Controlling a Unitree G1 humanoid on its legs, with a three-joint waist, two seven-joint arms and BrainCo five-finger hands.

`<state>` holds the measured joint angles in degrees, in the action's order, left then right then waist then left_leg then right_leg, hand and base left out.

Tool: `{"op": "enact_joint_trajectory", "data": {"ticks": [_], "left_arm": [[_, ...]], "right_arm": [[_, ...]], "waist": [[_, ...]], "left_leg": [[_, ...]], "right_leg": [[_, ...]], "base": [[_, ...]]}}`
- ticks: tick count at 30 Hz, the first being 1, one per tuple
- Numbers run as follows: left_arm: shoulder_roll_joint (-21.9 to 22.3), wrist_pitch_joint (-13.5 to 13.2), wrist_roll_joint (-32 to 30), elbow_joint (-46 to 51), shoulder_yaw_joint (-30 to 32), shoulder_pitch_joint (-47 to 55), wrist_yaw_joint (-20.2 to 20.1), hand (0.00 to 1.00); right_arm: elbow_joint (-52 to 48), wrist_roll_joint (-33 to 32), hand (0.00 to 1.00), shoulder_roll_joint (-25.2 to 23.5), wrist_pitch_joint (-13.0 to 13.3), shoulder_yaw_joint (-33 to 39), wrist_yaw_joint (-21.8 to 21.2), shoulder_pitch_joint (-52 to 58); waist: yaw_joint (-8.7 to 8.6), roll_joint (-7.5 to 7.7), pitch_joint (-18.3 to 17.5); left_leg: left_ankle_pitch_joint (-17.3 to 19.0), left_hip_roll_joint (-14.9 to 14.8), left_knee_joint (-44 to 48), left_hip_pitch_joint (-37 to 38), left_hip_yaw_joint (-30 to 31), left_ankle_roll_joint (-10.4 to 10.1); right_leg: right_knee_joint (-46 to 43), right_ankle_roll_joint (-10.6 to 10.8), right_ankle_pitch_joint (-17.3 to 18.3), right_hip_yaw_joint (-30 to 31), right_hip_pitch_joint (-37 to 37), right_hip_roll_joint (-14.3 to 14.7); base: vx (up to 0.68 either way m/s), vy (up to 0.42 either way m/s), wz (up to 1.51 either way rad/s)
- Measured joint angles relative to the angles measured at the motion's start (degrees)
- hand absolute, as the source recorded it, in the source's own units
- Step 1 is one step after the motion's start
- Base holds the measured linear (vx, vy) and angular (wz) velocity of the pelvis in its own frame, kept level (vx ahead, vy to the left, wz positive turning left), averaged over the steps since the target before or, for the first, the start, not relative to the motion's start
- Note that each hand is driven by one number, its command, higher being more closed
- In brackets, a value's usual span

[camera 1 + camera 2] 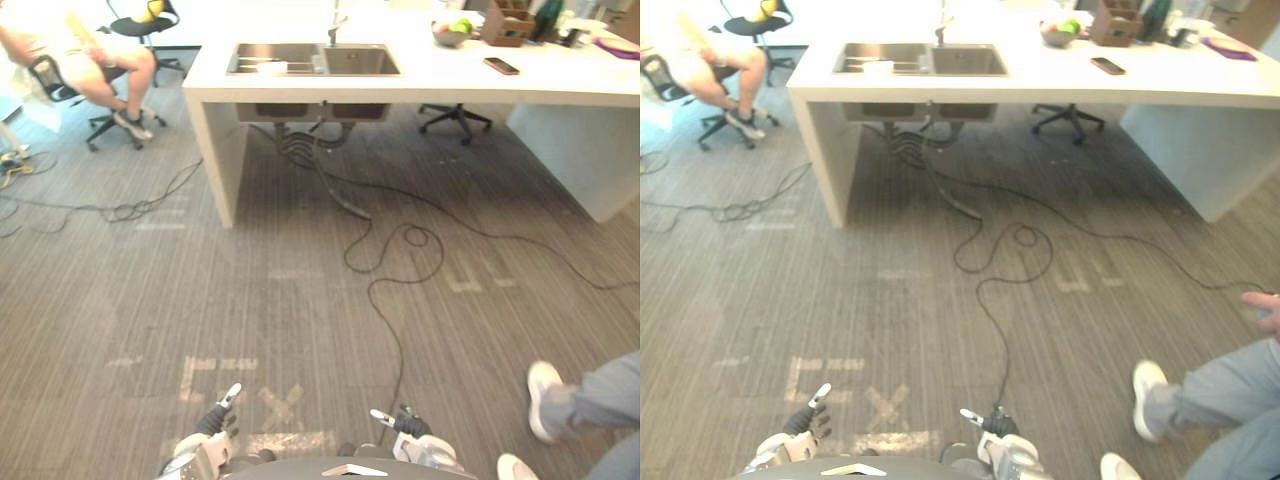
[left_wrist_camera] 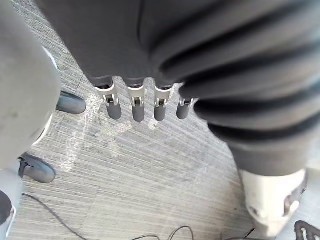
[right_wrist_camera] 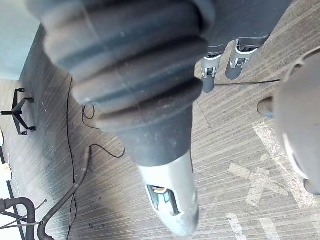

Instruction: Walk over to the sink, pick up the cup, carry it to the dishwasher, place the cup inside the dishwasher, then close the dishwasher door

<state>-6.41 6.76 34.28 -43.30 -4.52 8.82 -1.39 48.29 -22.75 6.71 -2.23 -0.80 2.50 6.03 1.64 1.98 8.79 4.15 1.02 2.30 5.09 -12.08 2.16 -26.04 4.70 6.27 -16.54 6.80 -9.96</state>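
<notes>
A steel double sink [image 1: 318, 62] is set into a white counter [image 1: 440, 82] far ahead, with a tap [image 1: 336, 22] behind it. A small pale object [image 1: 272, 67] lies in the left basin; I cannot tell whether it is the cup. My left hand [image 1: 213, 420] and right hand [image 1: 410, 425] hang low at the near edge of the view, above the floor and far from the sink. In the left wrist view the fingers [image 2: 136, 107] are straight and hold nothing. The right wrist view shows the same of the right hand's fingers [image 3: 239, 62].
Black cables [image 1: 400, 250] snake across the grey floor between me and the counter. A seated person [image 1: 90, 55] is at the far left; another person's leg and shoes [image 1: 545, 400] stand close on my right. A phone [image 1: 501, 66] and fruit bowl [image 1: 452, 33] sit on the counter.
</notes>
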Motion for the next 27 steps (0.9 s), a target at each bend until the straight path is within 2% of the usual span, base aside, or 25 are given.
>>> {"op": "enact_joint_trajectory", "data": {"ticks": [1, 2, 3, 4, 5, 6, 7, 8, 10, 12, 13, 14, 15, 16, 17, 18, 19, 20, 21, 22, 23, 24, 25, 26, 27], "left_arm": [[-0.3, -0.1, 0.0, 0.0, 0.0, -0.2, 0.2, 0.00], [-0.9, -0.3, -0.1, 0.2, 0.3, -0.8, 1.0, 0.00], [-1.6, -0.4, -0.1, 0.1, 0.7, -1.3, 2.5, 0.00], [-1.9, -0.3, 0.2, 0.1, 0.7, -0.9, 2.8, 0.00], [-2.3, 0.0, 0.7, 0.2, 0.7, -0.5, 2.9, 0.00], [-2.6, 0.9, 0.8, 1.1, 0.5, -0.5, 2.7, 0.00], [-2.8, 1.5, 0.8, 1.9, 0.4, -0.6, 2.4, 0.00], [-3.2, 2.2, 0.8, 3.4, -0.2, -1.0, 2.1, 0.00], [-3.0, 2.5, 1.1, 5.0, -1.4, -1.9, 2.0, 0.00], [-2.6, 3.5, 1.7, 5.2, -2.2, -2.3, 2.3, 0.00], [-1.8, 3.6, 2.3, 5.9, -2.4, -2.5, 2.5, 0.00], [-1.3, 3.6, 3.3, 6.3, -2.4, -2.5, 2.5, 0.00], [-1.0, 3.6, 4.0, 6.4, -2.5, -2.5, 2.5, 0.00], [-0.2, 3.6, 4.2, 6.0, -2.4, -2.4, 2.1, 0.00], [0.1, 3.7, 4.0, 5.6, -2.2, -3.3, 2.0, 0.00], [0.2, 3.8, 3.7, 5.6, -2.2, -4.0, 1.7, 0.00], [0.8, 3.6, 3.6, 5.6, -2.2, -4.2, 0.6, 0.00], [1.5, 3.4, 3.3, 5.5, -2.3, -4.3, -0.1, 0.00], [2.2, 3.3, 2.9, 5.6, -2.3, -4.6, -0.3, 0.00], [2.4, 3.3, 2.6, 5.7, -2.4, -4.8, -0.1, 0.00], [2.6, 3.1, 2.4, 6.7, -2.4, -4.7, 0.2, 0.00], [2.5, 2.5, 1.8, 7.9, -2.4, -4.7, 0.5, 0.00], [2.5, 2.1, 1.6, 8.9, -2.4, -4.6, 0.5, 0.00], [2.5, 1.7, 1.6, 10.4, -2.6, -4.1, 0.5, 0.00], [2.5, 1.2, 1.6, 12.2, -3.0, -3.8, 0.9, 0.00]], "right_arm": [[0.0, -0.7, 0.00, 0.5, 0.4, 0.1, 0.0, -0.4], [0.2, -2.3, 0.00, 0.6, 1.0, 0.6, -0.1, -1.2], [1.0, -4.2, 0.00, 0.5, 1.6, 1.1, -0.5, -1.4], [1.7, -4.9, 0.00, 0.5, 1.9, 1.0, -0.8, -1.4], [2.3, -6.3, 0.00, 0.3, 2.0, 1.0, -1.0, -0.6], [2.0, -6.8, 0.00, -0.2, 2.1, 1.5, -1.0, 0.0], [1.9, -6.8, 0.00, -0.4, 2.1, 1.8, -1.0, 0.2], [1.6, -6.9, 0.00, -0.6, 2.1, 2.2, -1.0, 1.1], [0.9, -7.1, 0.00, -0.7, 1.9, 3.0, -1.0, 1.1], [0.2, -7.0, 0.00, -0.8, 1.6, 4.4, -1.0, 2.6], [-0.1, -6.6, 0.00, -0.3, 1.0, 5.7, -1.3, 2.9], [-0.1, -6.6, 0.00, 0.3, 0.7, 6.3, -1.7, 2.8], [-0.1, -6.5, 0.00, 0.9, 0.5, 6.6, -2.0, 2.9], [0.2, -6.3, 0.00, 2.5, -1.0, 6.6, -2.6, 3.5], [1.1, -6.0, 0.00, 3.0, -1.7, 6.7, -2.7, 2.7], [2.1, -6.0, 0.00, 3.4, -2.4, 6.7, -2.9, 1.9], [2.8, -5.3, 0.00, 3.9, -3.6, 6.6, -3.7, 1.5], [3.1, -3.2, 0.00, 4.3, -3.9, 6.6, -4.6, 1.5], [5.1, -0.3, 0.00, 5.1, -4.2, 6.6, -5.8, 0.1], [6.0, 0.7, 0.00, 5.3, -4.3, 6.5, -6.2, -0.5], [7.5, 0.4, 0.00, 6.0, -4.3, 6.5, -6.3, -1.3], [8.1, -0.5, 0.00, 6.0, -4.2, 6.5, -6.4, -2.2], [8.3, -1.5, 0.00, 6.0, -4.2, 6.5, -6.8, -2.8], [8.6, -2.5, 0.00, 6.0, -4.1, 6.5, -7.5, -3.8], [8.6, -2.8, 0.00, 6.0, -4.0, 6.4, -7.7, -5.0]], "waist": [[0.20, 0.05, 0.8], [0.22, 0.16, 2.7], [0.15, 0.35, 4.5], [0.18, 0.41, 4.9], [0.13, 0.77, 5.0], [-0.01, 1.00, 5.1], [-0.15, 1.10, 5.2], [-0.62, 1.56, 5.5], [-1.81, 3.06, 6.2], [-2.36, 2.98, 6.3], [-2.77, 1.37, 5.8], [-3.36, -0.54, 5.0], [-3.88, -1.96, 4.1], [-4.09, -5.22, 1.7], [-3.74, -5.50, 1.8], [-3.75, -5.68, 1.8], [-3.56, -5.96, 1.9], [-3.45, -6.16, 2.6], [-3.25, -7.08, 2.7], [-3.08, -7.00, 3.1], [-2.44, -6.54, 3.7], [-1.04, -5.93, 4.1], [-0.44, -5.67, 4.3], [0.51, -5.30, 4.5], [1.27, -4.92, 4.9]], "left_leg": [[0.8, 0.0, 1.9, -0.6, 0.1, 0.1], [2.5, 0.0, 4.8, -0.3, 0.8, 0.7], [3.8, -0.4, 6.8, 0.6, 1.3, 1.2], [4.2, -0.8, 6.9, 1.3, 1.5, 1.0], [4.7, -1.8, 6.8, 2.4, 2.0, 0.5], [5.2, -2.7, 6.5, 2.8, 2.4, -0.1], [5.5, -3.1, 6.4, 2.9, 2.5, -0.6], [6.4, -3.3, 6.4, 2.9, 2.4, -1.5], [8.0, -1.7, 6.6, 3.6, 2.5, -2.4], [10.5, -1.1, 6.7, 6.7, 2.6, -3.5], [13.0, -2.6, 7.4, 8.1, 3.0, -4.2], [14.6, -4.5, 7.8, 8.0, 3.6, -4.2], [15.7, -5.9, 7.6, 8.0, 4.1, -3.4], [15.5, -8.8, 14.0, 6.4, 5.2, -3.6], [13.8, -9.7, 19.6, 4.2, 4.4, -5.6], [11.6, -10.8, 25.5, 1.6, 4.0, -7.6], [5.2, -12.7, 37.0, -2.7, 4.3, -8.7], [2.7, -14.7, 47.4, -6.7, 4.4, -8.8], [4.1, -15.6, 59.8, -11.5, 4.9, -7.4], [4.7, -15.3, 64.2, -13.6, 5.4, -6.9], [5.4, -13.6, 68.3, -17.9, 6.1, -6.7], [6.2, -11.2, 66.7, -21.4, 5.8, -7.2], [6.4, -10.0, 64.2, -22.8, 5.3, -7.2], [6.7, -8.5, 58.0, -24.7, 3.9, -7.0], [6.6, -6.7, 46.7, -26.1, 2.2, -7.0]], "right_leg": [[-5.5, -1.2, -0.8, -0.1, 2.5, -1.3], [-15.3, -3.2, -3.2, -0.1, 6.5, -3.6], [-19.5, -1.7, -1.7, 0.2, 8.5, -4.2], [-18.7, -1.3, -0.2, 0.0, 8.6, -4.0], [-13.3, -0.6, 1.2, -0.3, 8.4, -2.5], [-4.0, -0.4, 0.6, 0.1, 8.4, -0.4], [2.0, 0.0, -1.0, 0.2, 8.3, 0.6], [14.4, 1.7, -5.8, 0.7, 8.4, 1.7], [21.3, 2.9, -7.9, 3.4, 9.4, 0.6], [20.3, 1.9, -8.0, 3.7, 8.3, -0.6], [18.0, -1.8, -11.9, 4.6, 8.5, 1.1], [15.4, -2.5, -12.4, 4.3, 9.9, 2.7], [13.9, -2.9, -12.3, 3.4, 10.6, 3.9], [11.2, -7.1, -10.5, 1.1, 11.7, 6.7], [9.8, -8.2, -9.4, 1.5, 11.8, 7.2], [9.2, -8.3, -8.2, 1.3, 11.3, 7.4], [9.2, -8.9, -5.7, 1.4, 8.8, 8.2], [9.6, -9.8, -3.6, 1.4, 6.0, 9.5], [9.9, -10.9, -1.6, 1.4, 2.2, 10.6], [10.2, -11.2, -0.6, 1.5, 0.1, 11.0], [11.6, -11.6, 0.6, 1.5, -3.7, 11.6], [13.1, -11.3, 0.8, 2.1, -6.7, 11.6], [14.3, -11.2, 0.8, 2.6, -7.9, 11.8], [16.0, -11.0, 0.6, 3.6, -10.0, 11.9], [18.2, -10.8, 0.5, 4.5, -12.1, 11.8]], "base": [[0.00, 0.048, 0.22], [0.03, 0.036, 0.23], [0.09, 0.009, 0.20], [0.17, -0.032, 0.14], [0.21, -0.054, 0.07], [0.20, -0.062, 0.06], [0.22, -0.090, 0.03], [0.20, -0.093, 0.01], [0.25, -0.175, 0.08], [0.40, -0.268, 0.04], [0.48, -0.254, 0.00], [0.51, -0.252, 0.05], [0.71, -0.282, 0.16], [0.73, -0.300, 0.00], [0.62, -0.251, -0.07], [0.48, -0.234, -0.15], [0.48, -0.212, -0.06], [0.71, -0.284, -0.06], [0.47, -0.148, -0.04], [0.56, -0.164, -0.10], [0.61, -0.175, -0.27], [0.58, -0.170, -0.34], [0.46, -0.137, -0.47], [0.37, -0.093, -0.44], [0.46, -0.084, -0.42]]}}
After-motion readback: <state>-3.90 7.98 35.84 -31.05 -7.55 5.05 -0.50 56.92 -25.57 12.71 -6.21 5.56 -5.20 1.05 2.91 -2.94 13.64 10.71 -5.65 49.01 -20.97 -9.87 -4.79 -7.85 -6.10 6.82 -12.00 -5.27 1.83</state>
